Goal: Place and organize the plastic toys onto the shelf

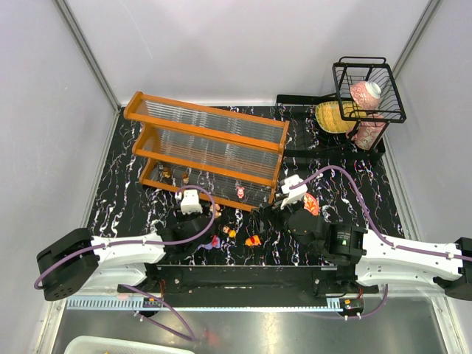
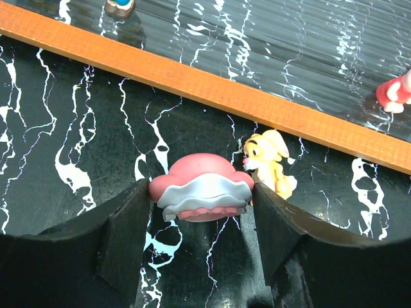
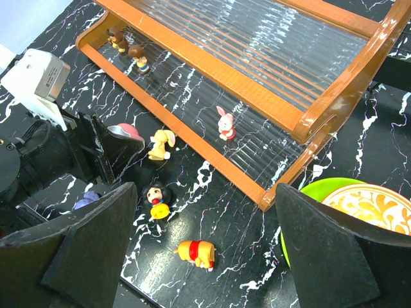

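1 glossy domed pink toy (image 2: 202, 174) in matte-black left hand (image 2: 201, 196)

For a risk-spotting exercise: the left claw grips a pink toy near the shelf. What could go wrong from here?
The yellow toy stands beside a finger of the left claw; moving off may topple it.
The orange front rail lies ahead of the pink toy; a low carry could strike it.

Left tool (image 3: 119, 144) grips pink-domed toy (image 3: 126, 131); pink figurine (image 3: 225, 123) upright on shelf (image 3: 350, 86) lower tier.
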Available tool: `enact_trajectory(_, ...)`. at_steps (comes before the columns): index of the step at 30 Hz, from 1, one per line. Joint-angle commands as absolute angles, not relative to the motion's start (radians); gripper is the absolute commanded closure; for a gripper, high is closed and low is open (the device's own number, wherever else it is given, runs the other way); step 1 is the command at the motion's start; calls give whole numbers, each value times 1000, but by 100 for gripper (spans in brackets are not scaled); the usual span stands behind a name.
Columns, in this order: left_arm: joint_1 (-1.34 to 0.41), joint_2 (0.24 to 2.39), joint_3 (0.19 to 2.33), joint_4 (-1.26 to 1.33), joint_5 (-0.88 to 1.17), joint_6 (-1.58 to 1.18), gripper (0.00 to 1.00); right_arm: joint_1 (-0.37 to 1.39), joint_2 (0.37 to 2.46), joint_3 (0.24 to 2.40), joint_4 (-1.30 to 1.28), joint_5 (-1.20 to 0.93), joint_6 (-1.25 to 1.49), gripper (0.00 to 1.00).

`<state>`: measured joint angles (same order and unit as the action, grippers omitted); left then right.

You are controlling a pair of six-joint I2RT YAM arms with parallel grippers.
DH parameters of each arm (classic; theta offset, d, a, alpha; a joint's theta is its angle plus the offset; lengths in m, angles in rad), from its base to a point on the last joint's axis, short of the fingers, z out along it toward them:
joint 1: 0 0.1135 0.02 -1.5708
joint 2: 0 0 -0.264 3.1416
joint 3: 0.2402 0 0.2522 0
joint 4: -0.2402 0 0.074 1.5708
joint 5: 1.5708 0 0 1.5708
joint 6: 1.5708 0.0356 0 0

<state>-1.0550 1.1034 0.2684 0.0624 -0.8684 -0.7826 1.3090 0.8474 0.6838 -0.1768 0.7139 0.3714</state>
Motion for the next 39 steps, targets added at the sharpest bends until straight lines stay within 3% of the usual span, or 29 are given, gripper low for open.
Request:
enact_trajectory(1, -1062, 1100, 273, 109, -885, -773, 44, 1307, 839, 695, -132, 716, 365, 7)
enact_trajectory(20, -1063, 839, 233, 150, -838, -601, 46, 1307, 813, 683, -133, 722, 373, 6)
enact_trajectory(39, -947, 992, 290, 422, -667, -411, 47, 1308, 738, 678, -199, 736, 397, 7)
